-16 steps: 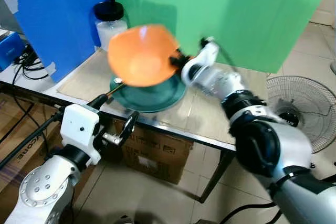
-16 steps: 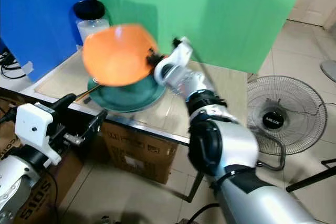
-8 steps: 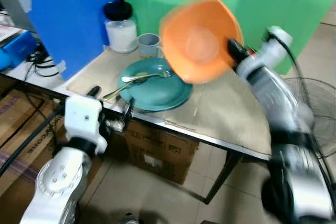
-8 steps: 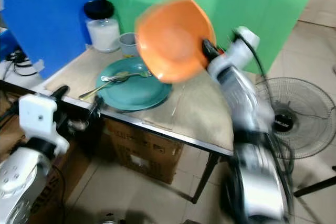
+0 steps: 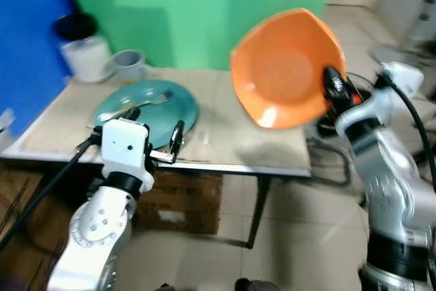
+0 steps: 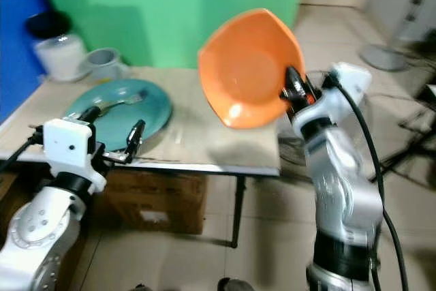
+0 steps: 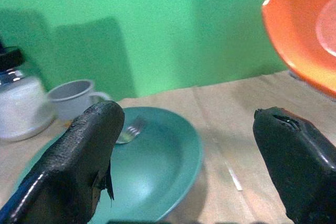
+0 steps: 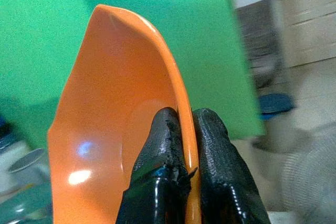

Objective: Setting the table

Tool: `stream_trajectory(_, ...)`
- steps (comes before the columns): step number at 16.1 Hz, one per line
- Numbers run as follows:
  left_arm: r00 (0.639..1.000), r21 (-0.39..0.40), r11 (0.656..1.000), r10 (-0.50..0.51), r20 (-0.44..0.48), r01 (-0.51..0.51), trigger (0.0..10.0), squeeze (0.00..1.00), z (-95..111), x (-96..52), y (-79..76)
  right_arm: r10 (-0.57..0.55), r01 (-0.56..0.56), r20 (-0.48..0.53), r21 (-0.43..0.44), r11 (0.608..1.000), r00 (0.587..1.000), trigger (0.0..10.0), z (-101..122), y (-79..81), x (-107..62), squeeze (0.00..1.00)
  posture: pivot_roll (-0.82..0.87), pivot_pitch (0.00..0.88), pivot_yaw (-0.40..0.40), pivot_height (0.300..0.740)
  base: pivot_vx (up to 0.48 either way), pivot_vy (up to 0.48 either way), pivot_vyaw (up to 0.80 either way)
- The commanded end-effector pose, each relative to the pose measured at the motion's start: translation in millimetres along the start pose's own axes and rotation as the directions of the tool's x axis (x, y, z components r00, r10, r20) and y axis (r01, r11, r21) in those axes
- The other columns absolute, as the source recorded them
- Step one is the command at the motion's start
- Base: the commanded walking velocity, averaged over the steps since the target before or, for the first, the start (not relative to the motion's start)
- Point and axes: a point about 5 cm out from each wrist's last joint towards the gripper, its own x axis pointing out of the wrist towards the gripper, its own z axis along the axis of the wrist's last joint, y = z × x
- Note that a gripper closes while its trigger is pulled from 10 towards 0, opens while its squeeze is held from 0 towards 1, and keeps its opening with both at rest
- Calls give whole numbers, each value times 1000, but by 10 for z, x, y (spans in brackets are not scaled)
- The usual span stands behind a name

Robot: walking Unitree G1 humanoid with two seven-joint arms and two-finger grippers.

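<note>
Orange bowl (image 5: 286, 66) held aloft by the right tool (image 8: 181, 169), over the right end of the surface (image 5: 231, 138).

The right tool pinched the bowl's rim between its two fingers, the bowl tilted on edge, its hollow facing the camera, hanging in the air above the surface's right edge. The left tool (image 7: 184, 166) hovered at the front edge just before the one teal plate (image 5: 146, 103), fingers spread wide and holding nothing. One fork (image 7: 128, 129) lay on the plate. One grey cup (image 5: 128, 65) and one white jar (image 5: 82, 52) stood at the back left. The surface's middle and right stretch lay bare.
</note>
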Motion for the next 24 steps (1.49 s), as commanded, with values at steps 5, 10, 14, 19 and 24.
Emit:
stream_trajectory(5,999,49,998,33,-21,-32,10000,0,-100,82,64,-27,28,9,-107,994,1000,10000,-78,276,-58,0,-154,0,67,740,0,0,-800)
stream_trajectory(10,1000,4,1000,6,-24,-5,10000,0,-105,174,-93,-63,51,-62,-174,983,996,10000,-218,118,-261,0,-129,0,89,740,0,0,-480)
stream_trajectory(14,998,-4,999,48,-40,-48,10000,0,-144,95,-5,-47,30,-93,-172,985,995,10000,-233,192,-286,0,-120,16,46,740,0,0,-800)
stream_trajectory(19,997,-30,998,61,-48,-62,10000,0,-152,44,80,-119,104,-72,-192,976,990,10000,-185,54,-310,0,-143,0,64,740,0,0,-800)
stream_trajectory(24,992,18,994,104,-66,-103,10000,0,-178,-7,144,-106,80,-115,-213,974,988,10000,-233,61,-314,0,-128,13,35,740,0,0,-160)
